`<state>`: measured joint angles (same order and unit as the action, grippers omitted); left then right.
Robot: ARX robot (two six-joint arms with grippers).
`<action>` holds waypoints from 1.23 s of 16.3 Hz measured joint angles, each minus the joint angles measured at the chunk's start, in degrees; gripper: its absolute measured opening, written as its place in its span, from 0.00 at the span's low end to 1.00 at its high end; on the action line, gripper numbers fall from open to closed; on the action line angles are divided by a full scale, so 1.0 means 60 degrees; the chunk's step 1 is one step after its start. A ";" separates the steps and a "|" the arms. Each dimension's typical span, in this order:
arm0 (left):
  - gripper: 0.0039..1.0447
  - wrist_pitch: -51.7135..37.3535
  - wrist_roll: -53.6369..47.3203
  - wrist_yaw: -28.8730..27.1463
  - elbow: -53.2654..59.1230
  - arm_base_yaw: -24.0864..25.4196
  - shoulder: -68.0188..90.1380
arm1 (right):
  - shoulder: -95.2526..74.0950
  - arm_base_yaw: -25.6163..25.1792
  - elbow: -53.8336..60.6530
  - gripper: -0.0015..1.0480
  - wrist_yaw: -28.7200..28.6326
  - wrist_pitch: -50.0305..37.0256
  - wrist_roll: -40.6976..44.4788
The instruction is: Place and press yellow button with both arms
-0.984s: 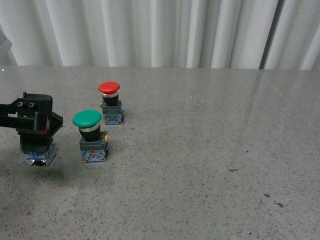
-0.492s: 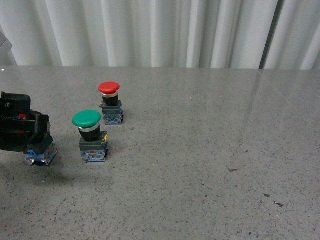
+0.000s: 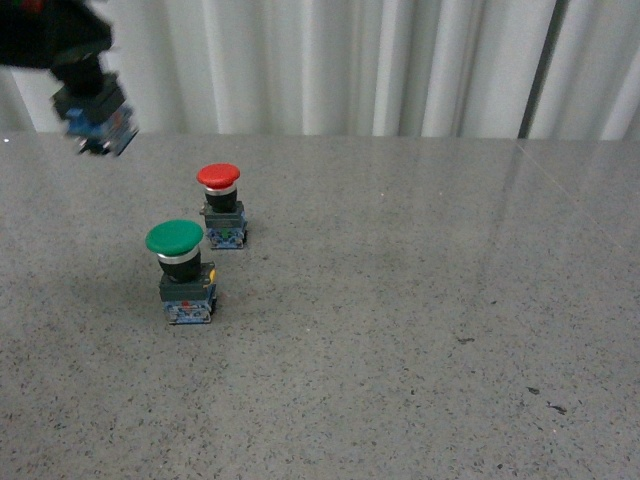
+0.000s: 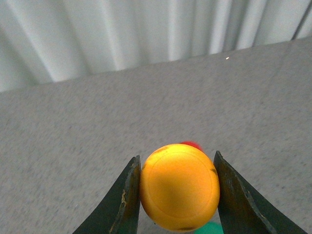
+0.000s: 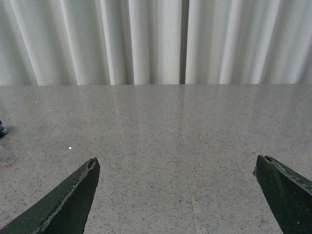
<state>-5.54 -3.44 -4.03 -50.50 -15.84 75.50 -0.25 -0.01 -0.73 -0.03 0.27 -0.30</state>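
I have the yellow button [image 4: 179,187] clamped by its cap in the left tool [image 4: 176,161]. It hangs well above the surface [image 3: 400,320], at the far left, beyond the green button [image 3: 176,240] and red button [image 3: 218,177]. Pickup looks done; I judge placing and pressing both remain. The right tool [image 5: 175,163] gapes wide, holding nothing.

Lab setup, speckled grey tabletop [image 3: 400,350], white curtain [image 3: 350,60]

Blurred and cropped at the corner, the left hand [image 3: 75,55] hides the cap of the yellow button [image 3: 98,118].
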 joint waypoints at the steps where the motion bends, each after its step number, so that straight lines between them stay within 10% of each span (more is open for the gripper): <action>1: 0.34 -0.0007 0.0040 -0.0131 -0.0506 -0.0474 0.0372 | 0.0000 0.0000 0.0000 0.94 0.0000 0.0000 0.0000; 10: 0.34 -0.0390 0.2412 -0.1821 -0.1993 -0.3566 0.3989 | 0.0000 0.0000 0.0000 0.94 0.0000 0.0000 0.0000; 20: 0.34 -0.0379 0.3854 -0.2728 -0.1639 -0.3920 0.4575 | 0.0000 0.0000 0.0000 0.94 0.0000 -0.0004 0.0000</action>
<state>-7.81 19.68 -20.40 -60.34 -39.35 102.96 -0.25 -0.01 -0.73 -0.03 0.25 -0.30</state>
